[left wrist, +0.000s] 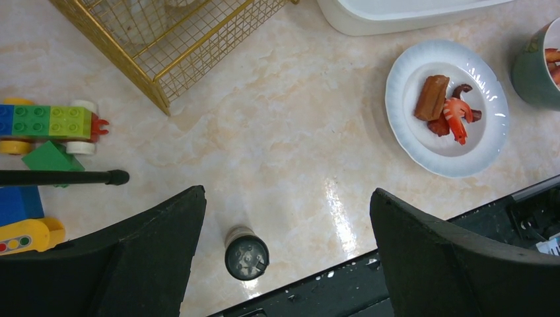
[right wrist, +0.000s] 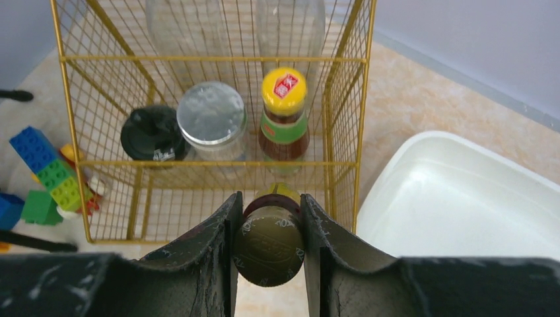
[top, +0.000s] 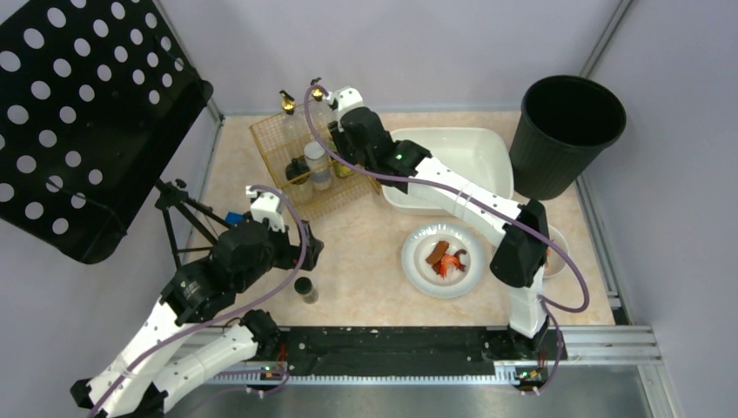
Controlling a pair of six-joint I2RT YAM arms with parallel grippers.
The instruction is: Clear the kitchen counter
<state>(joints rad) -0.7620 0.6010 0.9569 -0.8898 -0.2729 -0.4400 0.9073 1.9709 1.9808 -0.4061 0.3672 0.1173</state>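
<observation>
Right claw (right wrist: 269, 206) clenched on gold-capped bottle (right wrist: 267, 249) — wire basket (right wrist: 211, 58) just ahead; I'd clear rim, lower upright into free slot. Left claw (left wrist: 287, 198) released — dark jar (left wrist: 246, 253) beneath.

- The worktop (top: 365, 252) is pale beige-pink with a marbled pattern, and grey walls stand around it.
- A gold wire basket (left wrist: 191, 46) stands at the far left.
- A white tub (top: 474, 148) sits just beside the basket, to its right.
- A black ribbed bin (top: 570, 131) occupies the far right corner.
- A white plate (left wrist: 403, 72) lies right of centre, with a green cup (left wrist: 535, 66) near it.
- A small dark-lidded jar (left wrist: 246, 254) stands upright near the front edge.
- Coloured toy blocks (left wrist: 46, 122) lie at the left, with a black tripod leg (left wrist: 66, 177) beside them.
</observation>
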